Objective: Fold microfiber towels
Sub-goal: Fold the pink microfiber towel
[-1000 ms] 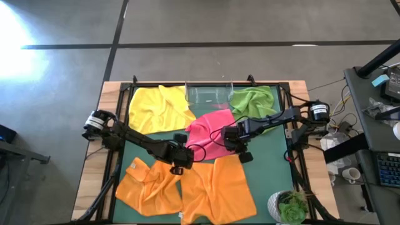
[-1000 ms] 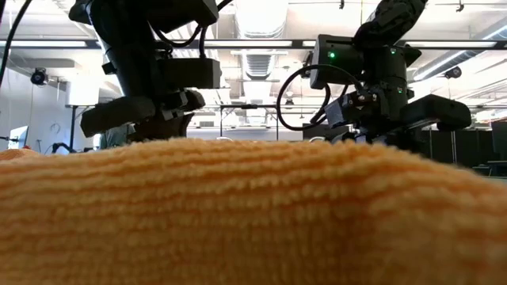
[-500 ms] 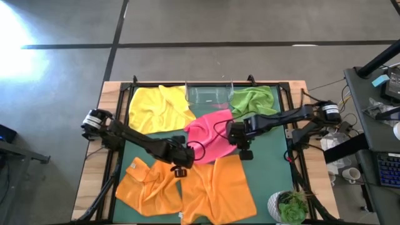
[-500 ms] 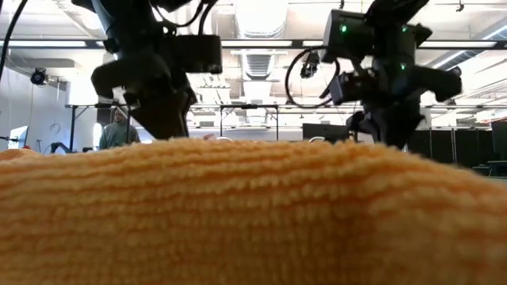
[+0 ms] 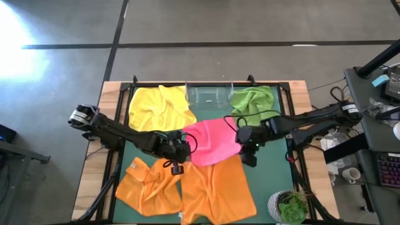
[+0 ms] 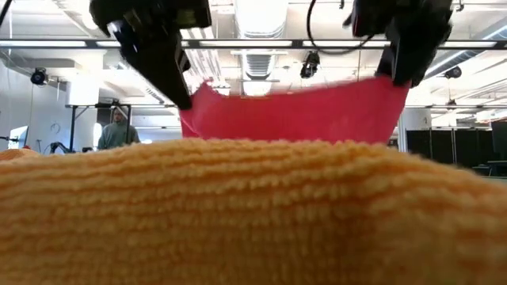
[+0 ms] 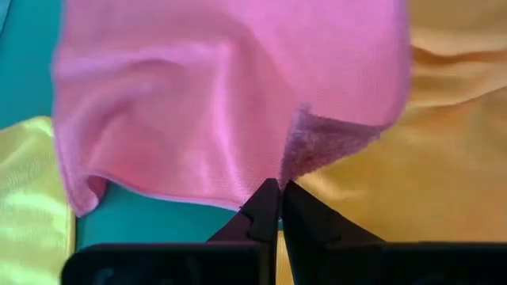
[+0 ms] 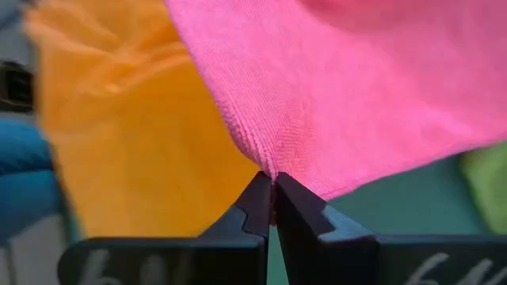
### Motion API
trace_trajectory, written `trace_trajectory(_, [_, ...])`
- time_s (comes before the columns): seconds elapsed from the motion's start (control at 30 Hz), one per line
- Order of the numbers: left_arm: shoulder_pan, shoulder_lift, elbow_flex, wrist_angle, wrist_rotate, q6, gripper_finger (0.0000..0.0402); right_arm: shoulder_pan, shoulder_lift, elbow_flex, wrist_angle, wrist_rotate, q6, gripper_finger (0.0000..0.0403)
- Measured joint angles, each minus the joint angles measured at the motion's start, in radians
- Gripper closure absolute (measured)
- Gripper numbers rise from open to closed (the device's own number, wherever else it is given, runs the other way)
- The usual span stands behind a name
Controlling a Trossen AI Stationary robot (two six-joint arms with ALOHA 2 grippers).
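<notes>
Above table (image 5: 275, 162), pink towel (image 5: 212, 140) stretched left-right.

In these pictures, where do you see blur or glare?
High view: white glare on the floor, upper left. Low view: the orange towel fills the foreground, the lifted pink towel is smeared. Right wrist view: background out of focus.
</notes>
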Motion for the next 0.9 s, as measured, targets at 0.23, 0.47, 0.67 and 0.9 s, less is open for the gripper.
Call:
trace_trajectory(0.23, [-0.031, -0.043, -0.001, -0.006, 0.133, -0.133, 0.0401, 0.134, 0.009, 0.069, -0.004, 0.072, 0.201, 0.0394])
trace_trajectory(0.47, [-0.077, -0.040, -0.005, -0.005, 0.151, -0.196, 0.0401, 0.236, 0.088, 0.093, -0.022, 0.170, 0.365, 0.0394])
trace_trajectory(0.67, [-0.077, -0.039, -0.015, -0.023, -0.020, -0.299, 0.0401, 0.242, 0.174, 0.093, -0.053, 0.289, 0.412, 0.0394])
trace_trajectory(0.9, [-0.072, -0.013, -0.035, -0.064, -0.112, -0.537, 0.0401, 0.176, 0.225, 0.093, -0.093, 0.454, 0.400, 0.0394])
